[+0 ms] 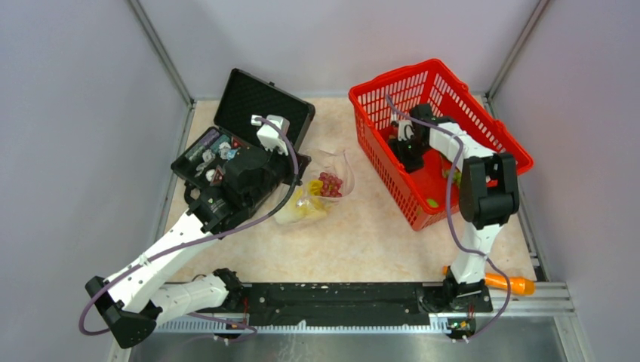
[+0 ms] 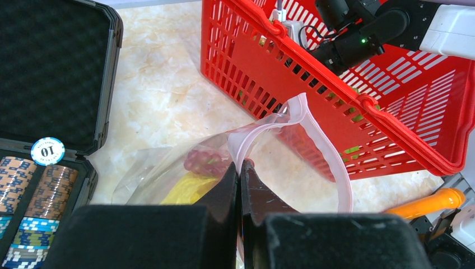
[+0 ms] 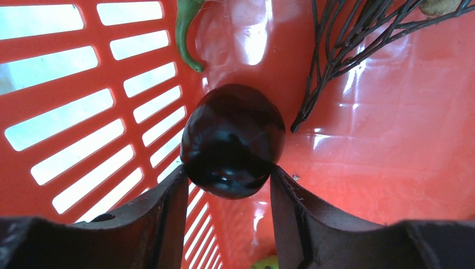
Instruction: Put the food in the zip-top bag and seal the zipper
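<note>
The clear zip-top bag [image 1: 323, 197] lies between the black case and the red basket. It holds red-purple grapes [image 2: 204, 161] and a yellow leafy bunch [image 2: 185, 188]. Its mouth stands open, ringed by the pale pink zipper [image 2: 330, 157]. My left gripper [image 2: 240, 168] is shut on the near part of that pink rim. My right gripper [image 3: 229, 171] is down inside the basket, both fingertips pressed against a glossy dark round fruit [image 3: 232, 137] on the basket floor. A green pod [image 3: 185, 28] and a dark twiggy stem [image 3: 341, 45] lie beyond it.
The red basket [image 1: 453, 83] stands at the right with a small green fruit [image 1: 432, 202] near its front corner. The open black case [image 1: 256, 113] with stacked chips [image 2: 33, 185] sits left of the bag. An orange tool [image 1: 509, 283] lies by the right arm's base.
</note>
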